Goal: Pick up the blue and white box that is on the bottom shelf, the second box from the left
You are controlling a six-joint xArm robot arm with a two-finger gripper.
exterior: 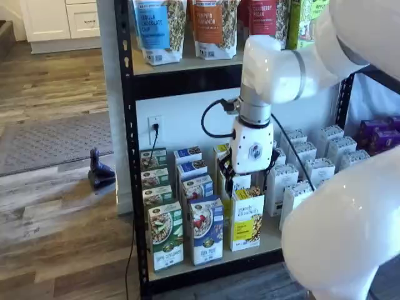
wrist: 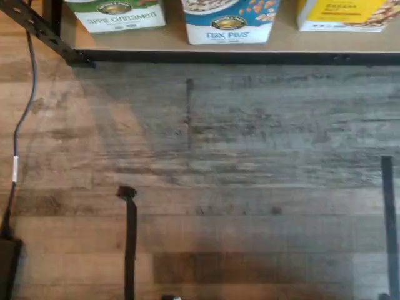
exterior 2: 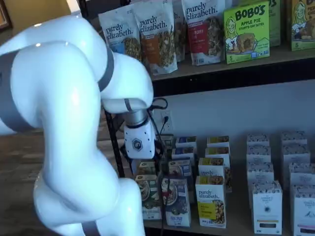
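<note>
Bottom shelf (exterior: 212, 261), front row: one green-and-white box (exterior: 165, 235), one blue and white box (exterior: 207, 230), one yellow-and-white box (exterior: 247, 219). Gripper (exterior: 248, 178) above; fingers apart, empty.

On the bottom shelf (exterior: 206, 267), lower centre of a shelf view, the blue and white box (exterior: 207, 230) stands between 2 cartons, rows of boxes behind it.

Worn wood-plank floor (exterior: 56, 244) meets a grey rug (exterior: 56, 140); white cabinets (exterior: 62, 22) line the far wall.
</note>
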